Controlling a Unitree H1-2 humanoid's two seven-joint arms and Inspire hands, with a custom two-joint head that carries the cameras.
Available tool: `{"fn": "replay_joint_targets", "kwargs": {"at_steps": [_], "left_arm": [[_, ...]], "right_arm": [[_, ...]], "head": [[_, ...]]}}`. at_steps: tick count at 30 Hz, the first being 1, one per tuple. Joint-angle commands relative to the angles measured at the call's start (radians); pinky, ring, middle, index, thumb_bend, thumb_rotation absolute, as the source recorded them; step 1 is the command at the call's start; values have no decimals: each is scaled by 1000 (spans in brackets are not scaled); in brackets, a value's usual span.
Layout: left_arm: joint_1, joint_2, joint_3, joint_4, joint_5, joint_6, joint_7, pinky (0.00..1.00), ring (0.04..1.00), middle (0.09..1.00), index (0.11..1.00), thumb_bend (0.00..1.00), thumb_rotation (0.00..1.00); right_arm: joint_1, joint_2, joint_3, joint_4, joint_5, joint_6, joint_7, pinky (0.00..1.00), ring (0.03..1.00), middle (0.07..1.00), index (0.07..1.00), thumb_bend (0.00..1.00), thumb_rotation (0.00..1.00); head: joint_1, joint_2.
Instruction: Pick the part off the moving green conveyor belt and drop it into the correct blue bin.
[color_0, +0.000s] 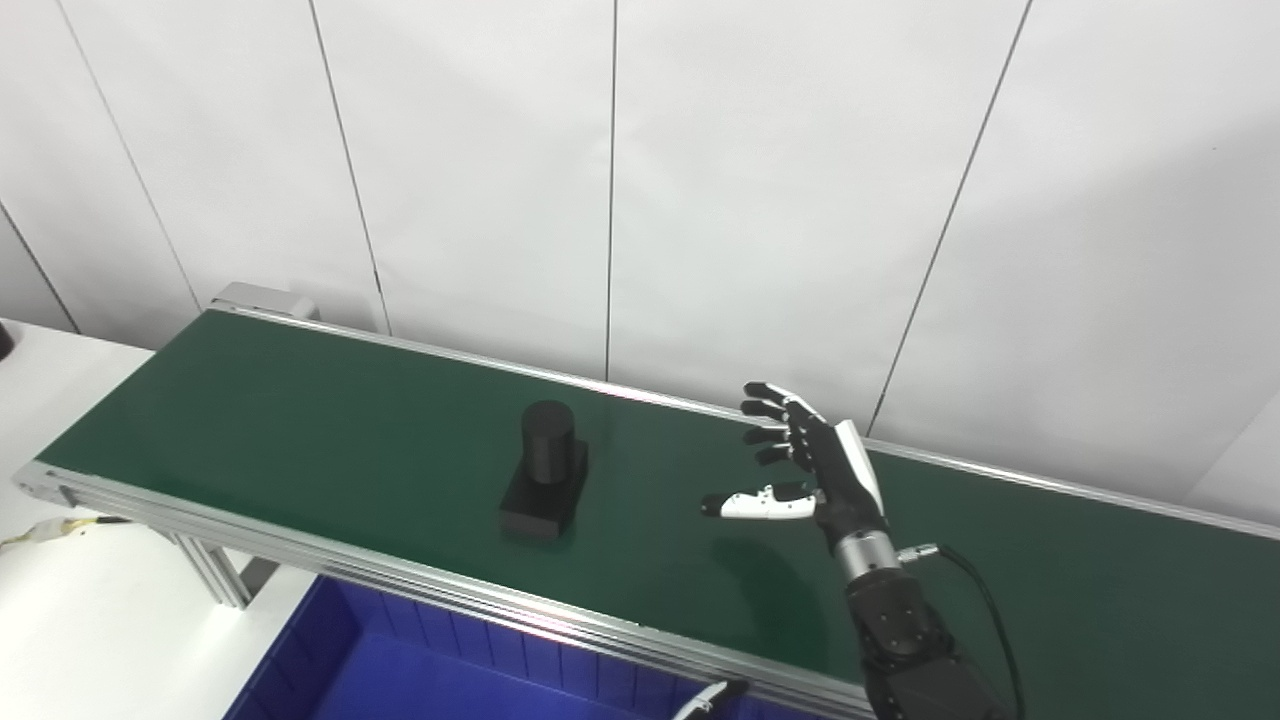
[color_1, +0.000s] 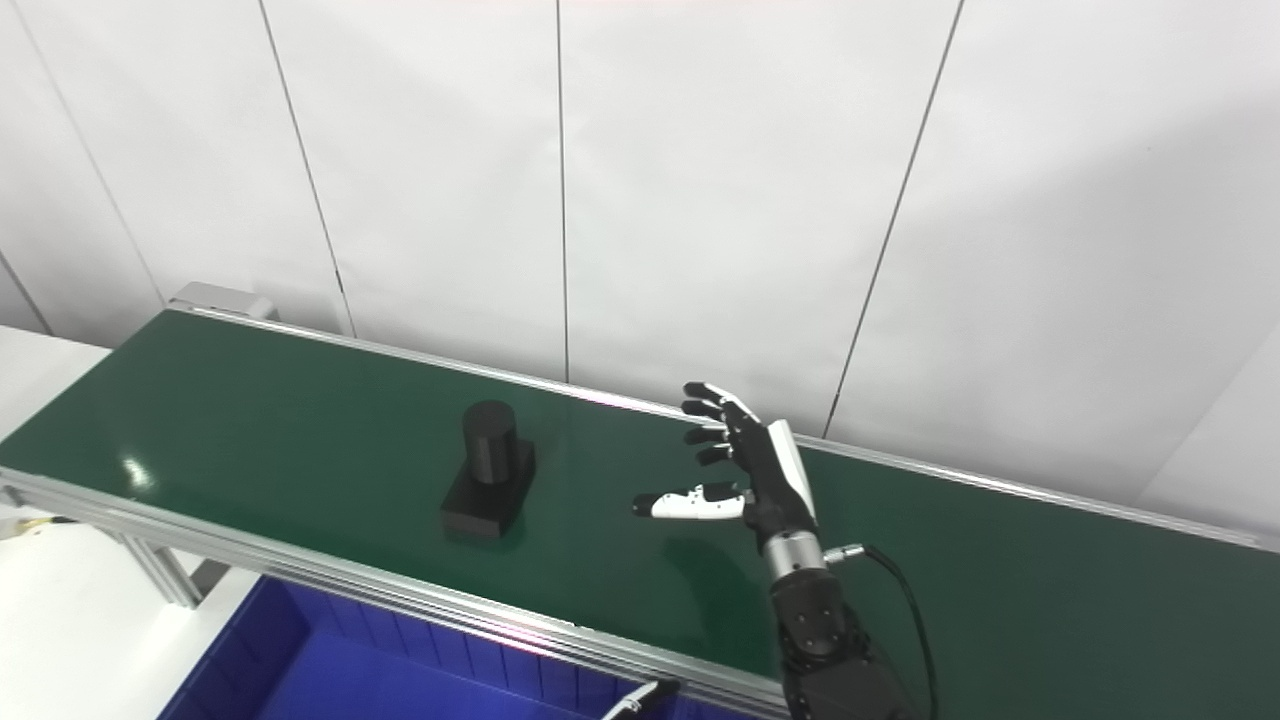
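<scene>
Riding on the green conveyor belt (color_0: 300, 420), the part (color_0: 545, 470) is being shown as a matte black piece: an upright cylinder standing on a flat rectangular base, placed nearer the belt's front rail than the back one. It is being judged as rigid and solid, probably a moulded or printed block, moderately light and in no way fragile. Its dull surface is being read as offering fair friction, so slipping is not being expected to be a great concern, though the base is low and is lying flush on the belt.

The right hand (color_0: 810, 465) is being held above the belt, well apart from the part and to its right, with the fingers (color_0: 770, 410) spread apart and the thumb (color_0: 755, 505) pointed toward the part; nothing is being grasped. Only a white tip of the left hand (color_0: 705, 700) is being seen at the bottom edge, over the blue bin (color_0: 300, 660), so whether it is spread or clenched cannot be told.

The cylinder is being judged the better place to take hold: it is standing proud of the base, and fingers and thumb can be closed around it from opposite sides. A grip low on the cylinder, just above the base, is being favoured, so that the piece is not being tipped as it is being lifted.
</scene>
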Motion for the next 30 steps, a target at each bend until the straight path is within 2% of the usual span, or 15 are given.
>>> {"fn": "replay_joint_targets", "kwargs": {"at_steps": [1,4,8,21,30], "left_arm": [[-28,-17,-7,-25,11,-28,9,858,913,924,885,880,854],[-26,-18,-5,-30,12,-28,15,879,914,928,889,874,855],[-18,-20,0,-39,6,-28,9,889,914,927,888,888,852],[-7,-19,4,-57,4,-28,5,887,912,921,887,892,857],[4,-13,2,-73,12,-28,10,879,908,917,882,883,851]], "right_arm": [[-75,10,25,-9,-25,-32,-41,547,648,770,785,944,0],[-93,13,63,8,-48,-32,-70,520,618,738,747,966,0],[-115,20,102,39,-76,-32,-98,516,620,742,744,969,11],[-135,32,137,52,-112,-31,-153,527,620,726,730,969,14],[-167,27,191,99,-219,-31,-245,516,634,733,729,964,65]], "head": [[2,3],[4,5],[2,11],[-2,13],[1,18]]}}
